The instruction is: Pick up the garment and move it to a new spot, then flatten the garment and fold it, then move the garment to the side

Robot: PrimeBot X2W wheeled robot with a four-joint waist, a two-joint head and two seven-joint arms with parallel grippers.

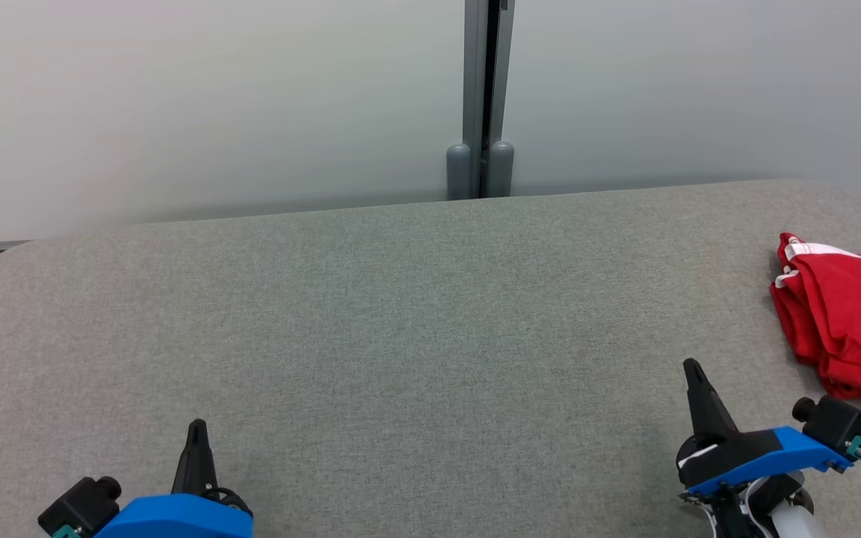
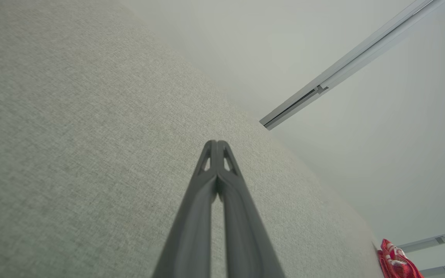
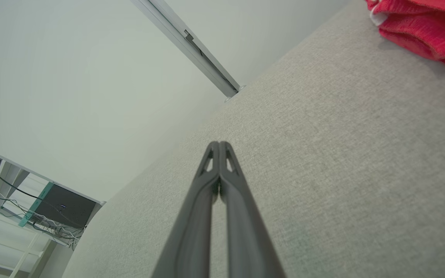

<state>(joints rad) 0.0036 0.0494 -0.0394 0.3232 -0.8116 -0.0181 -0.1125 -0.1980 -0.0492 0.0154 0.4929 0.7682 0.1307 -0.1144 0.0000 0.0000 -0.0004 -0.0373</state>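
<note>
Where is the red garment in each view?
Head view: red garment at the right edge, mid-height, on the grey table.
Left wrist view: red garment in the bottom-right corner.
Right wrist view: red garment in the top-right corner.
Shared landmark: the grey wall rail behind the table's far edge.

You get bright, even, diffuse light across the table [image 1: 400,299]. The garment [image 3: 419,23] casts only a faint, soft-edged shadow. The fingers [image 2: 191,239] lose focus toward each wrist view's bottom edge.
</note>
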